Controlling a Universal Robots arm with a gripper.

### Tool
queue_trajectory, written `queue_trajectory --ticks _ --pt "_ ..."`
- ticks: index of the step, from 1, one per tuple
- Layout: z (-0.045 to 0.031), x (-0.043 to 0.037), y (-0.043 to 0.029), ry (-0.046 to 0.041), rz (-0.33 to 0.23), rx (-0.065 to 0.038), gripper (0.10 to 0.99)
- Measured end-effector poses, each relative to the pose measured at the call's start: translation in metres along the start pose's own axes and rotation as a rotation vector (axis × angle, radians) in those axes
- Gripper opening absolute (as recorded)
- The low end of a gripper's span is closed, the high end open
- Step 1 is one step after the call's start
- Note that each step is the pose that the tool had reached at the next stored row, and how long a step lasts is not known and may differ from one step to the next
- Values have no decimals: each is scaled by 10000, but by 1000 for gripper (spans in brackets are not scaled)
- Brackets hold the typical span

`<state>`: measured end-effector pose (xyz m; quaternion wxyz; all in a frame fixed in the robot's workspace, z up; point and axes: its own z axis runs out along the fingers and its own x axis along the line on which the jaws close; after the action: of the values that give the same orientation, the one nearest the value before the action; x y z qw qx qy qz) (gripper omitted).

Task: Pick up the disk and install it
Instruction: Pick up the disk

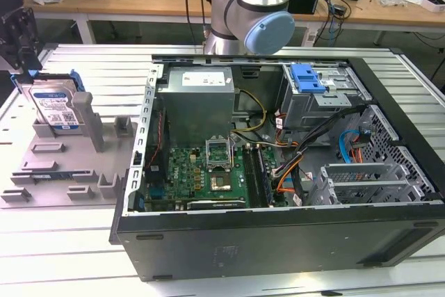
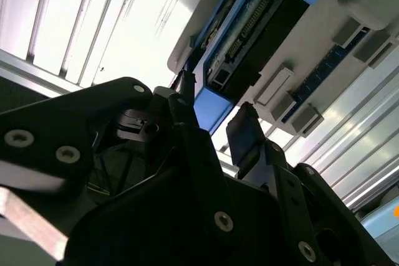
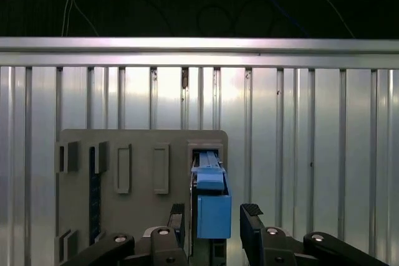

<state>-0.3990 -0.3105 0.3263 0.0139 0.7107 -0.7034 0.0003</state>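
Standing on its edge in a slot of the grey holder (image 3: 137, 147), the disk (image 3: 213, 213) is kept upright so it can be taken from above. The fingers (image 3: 251, 215) are held open, one on each side of the disk's blue edge. A small gap is left on both sides, so nothing is gripped yet. The open computer case (image 1: 278, 241) is set well apart from the fingers on the same worktop (image 1: 69, 255), and the disk is not put in yet.

Silver-metal disk (image 1: 55, 107) with smooth blue plastic bracket (image 3: 213, 216), matt grey plastic holder (image 1: 49, 172), ribbed shiny metal table (image 3: 312, 154)
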Motion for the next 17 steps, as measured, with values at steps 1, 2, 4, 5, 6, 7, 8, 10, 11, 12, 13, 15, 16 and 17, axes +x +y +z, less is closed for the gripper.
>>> queue_trajectory --ticks 1,2,4,5,6,7,8,10,11,12,13,15,16,17 --pt "6 0 0 0 0 0 482" --pt "20 0 -1 -1 0 1 482" --pt "38 -1 -1 0 0 0 482" --pt "46 -1 -1 -1 -1 1 482" --pt "57 -1 -1 0 -1 0 482" --pt "72 -1 -2 0 -1 1 482" --pt "83 -1 -2 0 0 0 482" --pt "98 -2 -2 0 0 1 482" --pt "106 -2 -2 1 -1 0 482" --pt "112 -2 -2 0 -1 -1 482" --pt "121 -2 -2 0 -1 0 482" --pt "133 -2 -3 0 -1 0 482" --pt "139 -2 -3 0 -1 1 482" --pt "145 -3 -3 0 -1 0 482"
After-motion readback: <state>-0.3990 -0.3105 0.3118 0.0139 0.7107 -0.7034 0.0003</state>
